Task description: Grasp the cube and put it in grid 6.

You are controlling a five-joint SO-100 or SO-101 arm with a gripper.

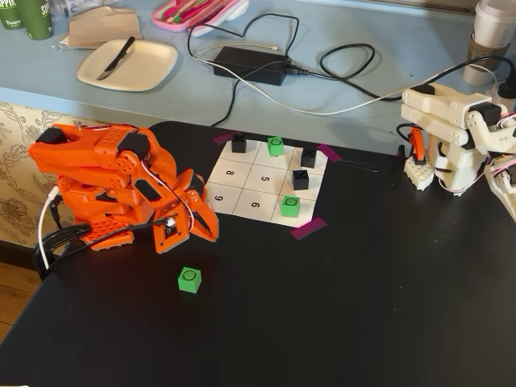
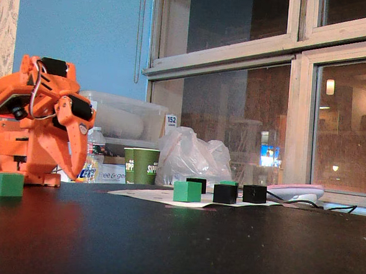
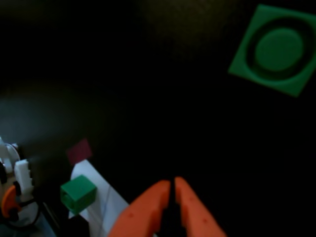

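The cube is bright green with a black ring on top. It lies alone on the black table, in front of the paper grid. A fixed view shows the cube at the far left, and the wrist view has the cube at the upper right. Grid 6 is a bare white cell in the grid's front row. My orange gripper hangs shut with nothing in it, above the table between the cube and the grid. In the wrist view the gripper has its jaws pressed together, well away from the cube.
Two other green cubes and three black cubes sit on other grid cells. A white arm stands at the table's right. Behind the table, a blue counter holds a plate, cables and a power brick.
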